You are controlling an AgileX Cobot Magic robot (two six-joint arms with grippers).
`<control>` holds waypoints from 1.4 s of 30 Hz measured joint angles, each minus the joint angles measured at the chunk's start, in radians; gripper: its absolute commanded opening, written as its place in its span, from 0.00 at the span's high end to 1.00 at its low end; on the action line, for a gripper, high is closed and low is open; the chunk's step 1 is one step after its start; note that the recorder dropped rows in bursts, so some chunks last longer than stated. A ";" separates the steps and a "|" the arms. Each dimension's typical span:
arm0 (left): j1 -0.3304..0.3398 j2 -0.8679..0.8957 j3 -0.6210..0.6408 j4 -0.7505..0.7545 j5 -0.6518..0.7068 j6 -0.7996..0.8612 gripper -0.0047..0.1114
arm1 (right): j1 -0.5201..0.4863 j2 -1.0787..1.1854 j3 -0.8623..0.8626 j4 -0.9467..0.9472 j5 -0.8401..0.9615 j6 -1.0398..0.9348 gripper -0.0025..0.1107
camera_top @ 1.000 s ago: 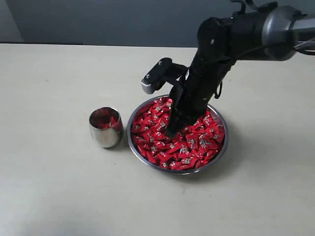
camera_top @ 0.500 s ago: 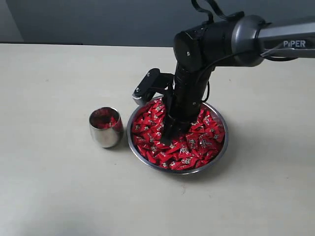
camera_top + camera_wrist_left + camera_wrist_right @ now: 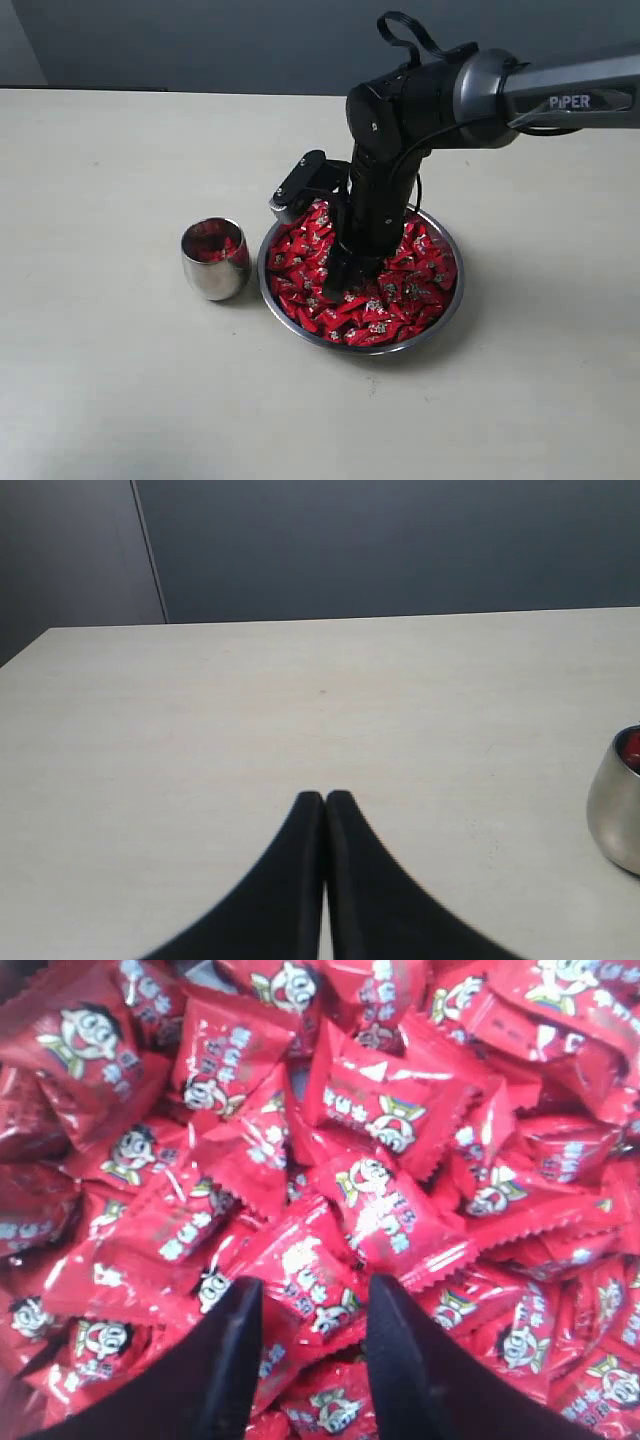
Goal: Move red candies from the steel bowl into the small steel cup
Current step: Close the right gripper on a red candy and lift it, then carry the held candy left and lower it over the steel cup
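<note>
The steel bowl (image 3: 448,305) stands mid-table, heaped with red candies (image 3: 395,300). Left of it is the small steel cup (image 3: 214,260), with red candy showing inside; its side also shows at the edge of the left wrist view (image 3: 618,810). My right gripper (image 3: 337,285) is down among the candies near the bowl's middle. In the right wrist view it (image 3: 312,1295) is open, its two black fingers straddling one red candy (image 3: 315,1285) on the pile. My left gripper (image 3: 325,798) is shut and empty, high over bare table to the left of the cup.
The pale table (image 3: 110,380) spreads on all sides of the bowl and cup. A dark wall (image 3: 200,45) runs behind its far edge. The right arm (image 3: 540,85) reaches in from the upper right.
The right arm has moved down, bringing its gripper lower into the candies near the bowl's middle. The cup and bowl have not moved.
</note>
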 measured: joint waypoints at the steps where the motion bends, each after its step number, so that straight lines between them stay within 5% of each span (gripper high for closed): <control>1: 0.000 0.000 0.000 0.000 0.000 0.000 0.96 | 0.000 0.006 0.000 0.000 0.000 0.000 0.67; 8: 0.000 0.000 0.000 0.000 0.000 0.000 0.96 | 0.000 0.026 0.000 0.000 -0.008 0.019 0.71; 14: 0.000 0.000 0.000 0.000 0.000 0.000 0.96 | 0.000 0.026 0.000 0.000 -0.012 0.019 0.98; 31: 0.000 0.000 0.000 0.000 0.000 0.000 0.96 | 0.000 0.005 -0.002 -0.021 -0.015 0.033 0.99; 39: 0.000 0.000 0.000 0.000 0.000 0.000 0.96 | 0.000 -0.082 -0.002 -0.147 0.000 0.139 0.99; 42: 0.000 0.000 0.000 0.000 0.000 0.000 0.96 | 0.000 -0.102 -0.002 -0.260 -0.026 0.328 0.99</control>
